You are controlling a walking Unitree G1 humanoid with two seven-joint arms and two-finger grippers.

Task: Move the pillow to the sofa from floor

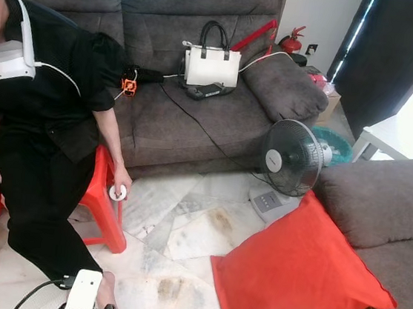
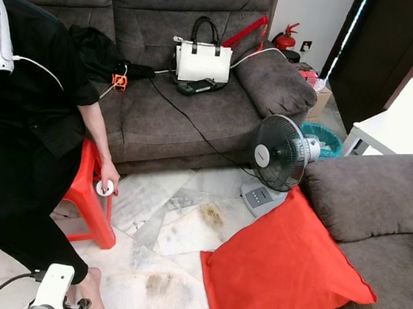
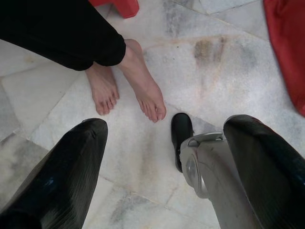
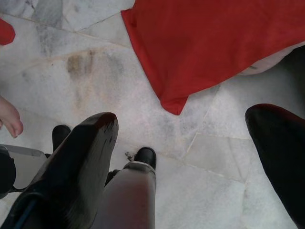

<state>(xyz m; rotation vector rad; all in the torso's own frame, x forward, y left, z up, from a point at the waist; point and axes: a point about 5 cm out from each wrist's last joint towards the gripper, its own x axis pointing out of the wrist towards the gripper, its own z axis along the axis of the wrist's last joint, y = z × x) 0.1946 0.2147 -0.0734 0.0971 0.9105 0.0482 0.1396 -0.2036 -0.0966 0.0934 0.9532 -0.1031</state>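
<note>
One red pillow (image 1: 297, 273) is your target: it lies on the marble floor (image 1: 175, 229), tilted, its upper edge leaning against the grey sofa section (image 1: 390, 213) on your right. Your right end effector (image 4: 181, 157) hangs above the floor with its two black fingers (image 4: 83, 162) spread wide apart, holding nothing; in the right wrist view the pillow's near corner sits just ahead of it, not touching. Your left end effector (image 3: 164, 157) also hangs over bare floor, fingers spread and empty, well apart from the pillow, whose edge shows at the side of that view. A person (image 1: 46, 121) in black sits on a red stool (image 1: 104, 202) to your left, bare feet (image 3: 138, 90) just ahead of the left fingers. A fan (image 1: 290, 158) stands beyond the pillow, before the long sofa (image 1: 196, 116), which carries a white handbag (image 1: 211, 64)
</note>
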